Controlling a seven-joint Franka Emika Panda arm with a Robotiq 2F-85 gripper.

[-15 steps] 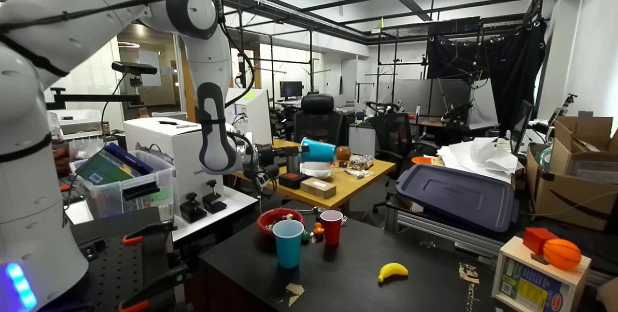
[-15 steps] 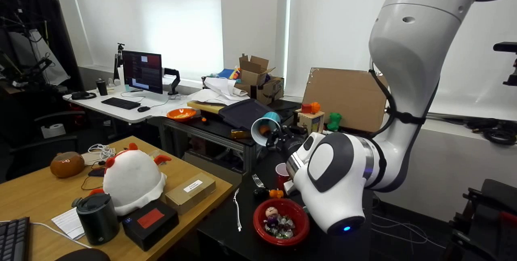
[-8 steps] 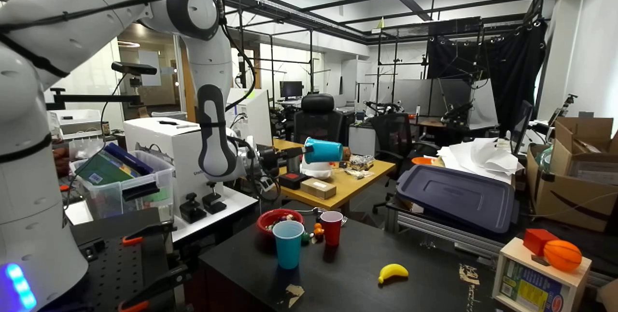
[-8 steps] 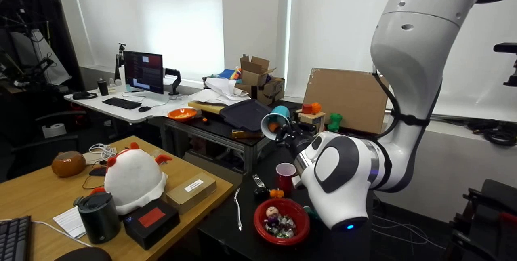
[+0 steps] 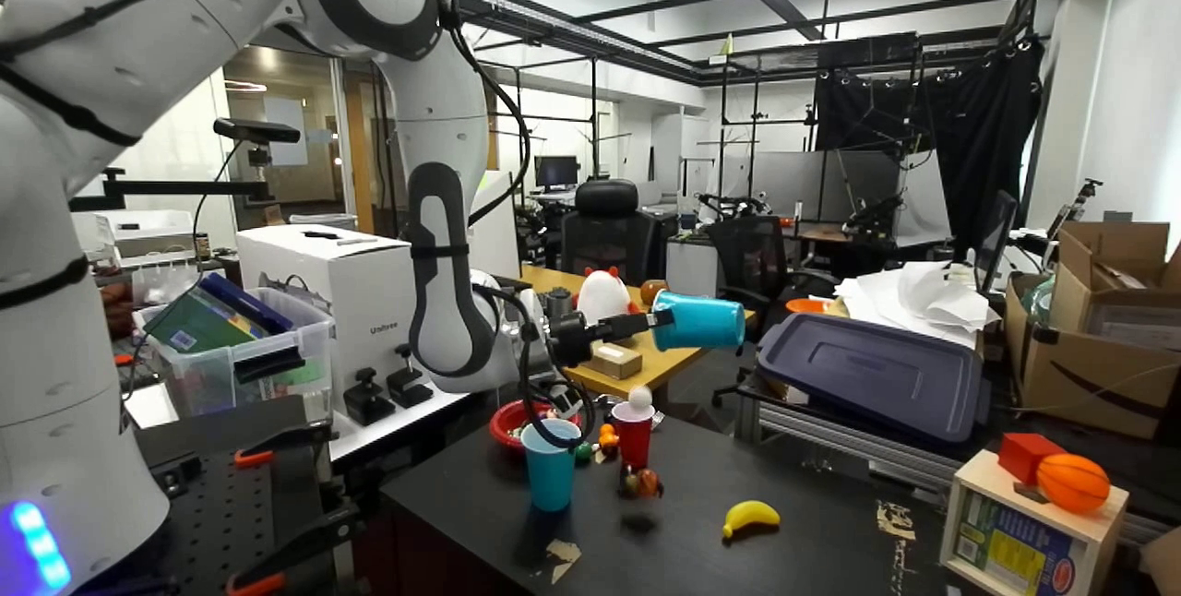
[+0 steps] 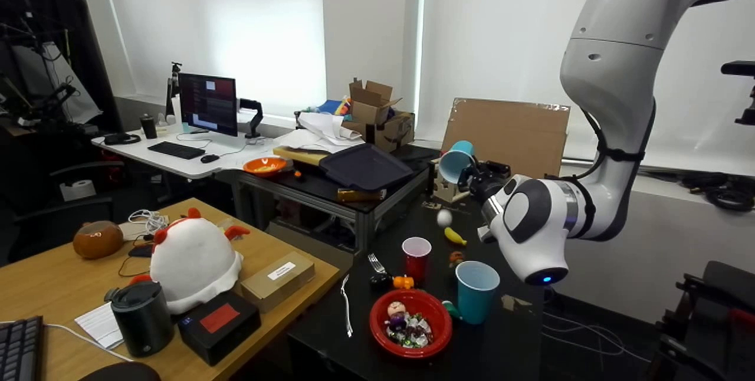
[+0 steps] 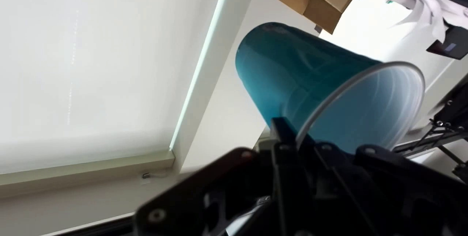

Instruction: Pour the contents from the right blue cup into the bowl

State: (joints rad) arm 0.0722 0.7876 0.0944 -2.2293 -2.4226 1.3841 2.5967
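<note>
Sideways, the blue cup [image 5: 705, 322] juts beyond the pincer [image 5: 660, 321], which pinches its rim.

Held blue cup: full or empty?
Apparently empty: the held blue cup lies tipped in the claw in both exterior views, and the inside visible in the wrist view is bare.

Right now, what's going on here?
A robot's black gripper holds a glossy blue plastic cup tipped sideways in the air. A small white ball and a blurred orange-brown object seem to be in mid-air. Both are clear of the shallow round red bowl, so the pour may be missing it.
</note>
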